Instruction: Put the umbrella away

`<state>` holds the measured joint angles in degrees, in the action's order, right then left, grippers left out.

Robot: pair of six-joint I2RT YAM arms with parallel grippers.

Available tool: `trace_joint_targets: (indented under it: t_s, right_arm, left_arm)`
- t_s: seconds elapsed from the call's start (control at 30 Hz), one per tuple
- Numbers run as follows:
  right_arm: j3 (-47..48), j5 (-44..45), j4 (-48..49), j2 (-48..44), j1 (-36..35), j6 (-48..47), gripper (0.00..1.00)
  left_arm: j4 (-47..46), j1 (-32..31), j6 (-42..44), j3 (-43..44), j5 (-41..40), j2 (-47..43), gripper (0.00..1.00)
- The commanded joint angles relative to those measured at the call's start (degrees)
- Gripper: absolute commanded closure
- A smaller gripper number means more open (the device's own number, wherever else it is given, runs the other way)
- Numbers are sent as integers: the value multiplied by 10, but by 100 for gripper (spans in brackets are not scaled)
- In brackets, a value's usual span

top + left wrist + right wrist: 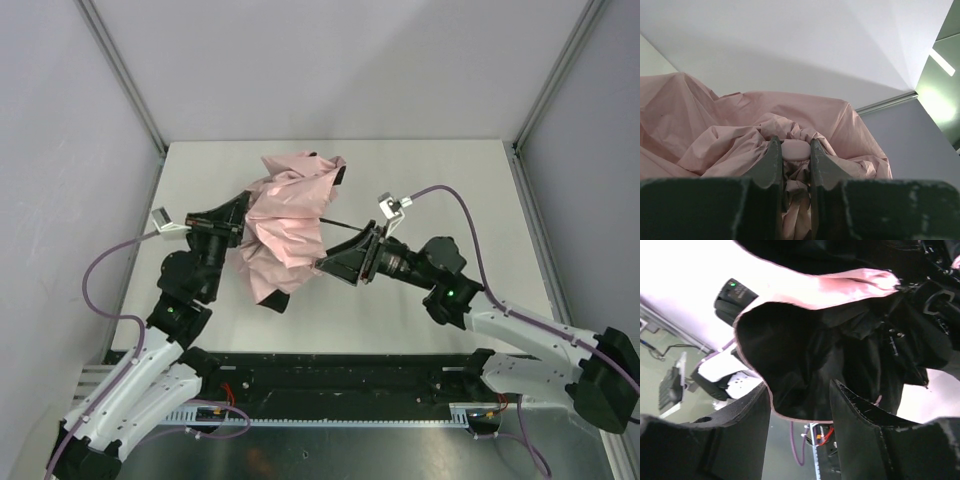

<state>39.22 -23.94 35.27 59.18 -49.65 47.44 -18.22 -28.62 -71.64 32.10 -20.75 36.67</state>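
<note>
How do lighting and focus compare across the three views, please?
Top external: even light, sharp, soft shadow under the umbrella. Left wrist: glare at upper right, near fingers soft. Right wrist: background blown out, umbrella's underside nearly black.

The umbrella [285, 235] is plain pale pink outside and black underneath, with a thin black shaft [340, 224]. The desk [430, 170] is white. The cables [87, 285] are purple. The left claw [792, 145] and the right claw [800, 390] are dark grey-black.
</note>
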Motion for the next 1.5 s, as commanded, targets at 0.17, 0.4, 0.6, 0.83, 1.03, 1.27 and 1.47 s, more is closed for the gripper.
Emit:
trace_joint_targets:
  t_s: [0.17, 0.4, 0.6, 0.83, 1.03, 1.27, 1.47]
  right_arm:
    - [21, 72, 17, 28, -42, -95, 46]
    - [22, 60, -24, 0, -95, -70, 73]
    - [21, -36, 2, 4, -115, 9, 85]
    - [21, 17, 40, 35, -119, 7, 60]
    - [31, 98, -34, 7, -110, -51, 47]
    - [30, 164, -201, -80, -113, -136, 46]
    - [31, 163, -165, -79, -115, -158, 43]
  left_arm:
    - [-67, 4, -47, -10, 7, -2, 100]
    - [-86, 4, 38, -1, -13, 1, 100]
    - [-108, 4, 100, -6, -26, -5, 100]
    - [-129, 4, 105, -20, 1, -18, 100]
    - [-132, 4, 97, -31, 12, -35, 100]
    - [-132, 4, 99, -31, 9, -36, 100]
    - [-135, 4, 95, -33, 19, -35, 100]
